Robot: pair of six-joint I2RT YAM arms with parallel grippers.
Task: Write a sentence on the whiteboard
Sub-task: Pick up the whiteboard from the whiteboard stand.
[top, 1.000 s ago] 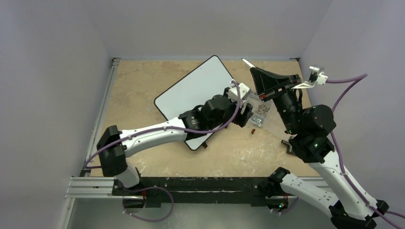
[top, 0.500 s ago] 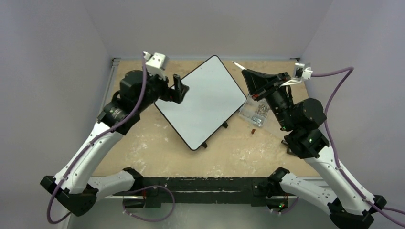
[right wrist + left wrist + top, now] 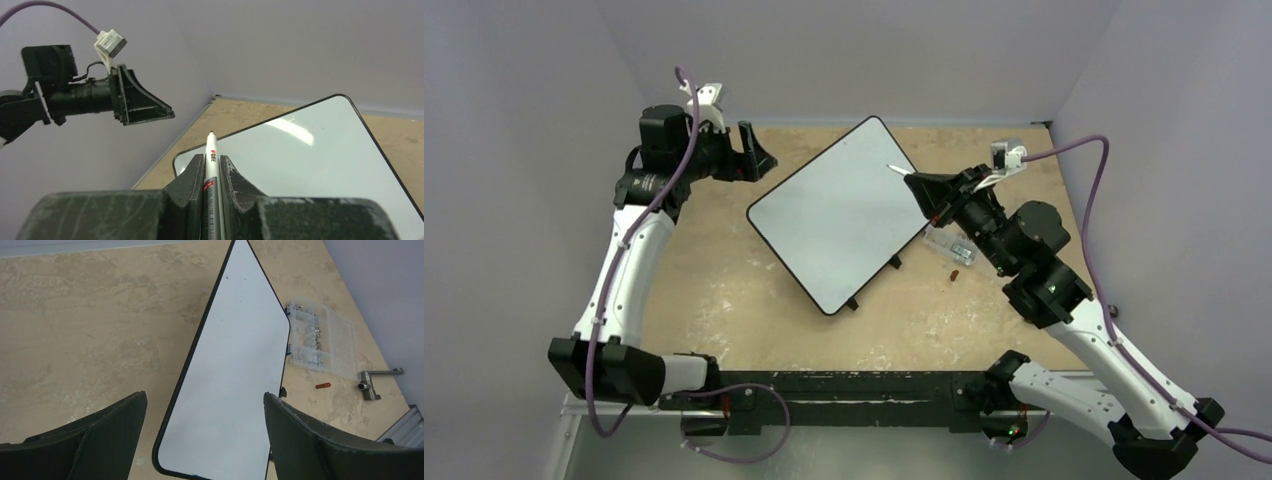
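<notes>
Left fingers point(image 3: 752, 152) swung away — right wrist view alone shows marker point(image 3: 211, 165) lettering.

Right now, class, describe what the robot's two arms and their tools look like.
The left arm and right arm have smooth white shells joined by chunky black joints. A purple cable runs along each to a small white block at the wrist. The left tool and right tool each have two matte black, wedge-shaped fingers.

White-shelled arms point(image 3: 624, 268), bulky black joints point(image 3: 1036, 230) — thin purple cables point(image 3: 1069, 145).
</notes>
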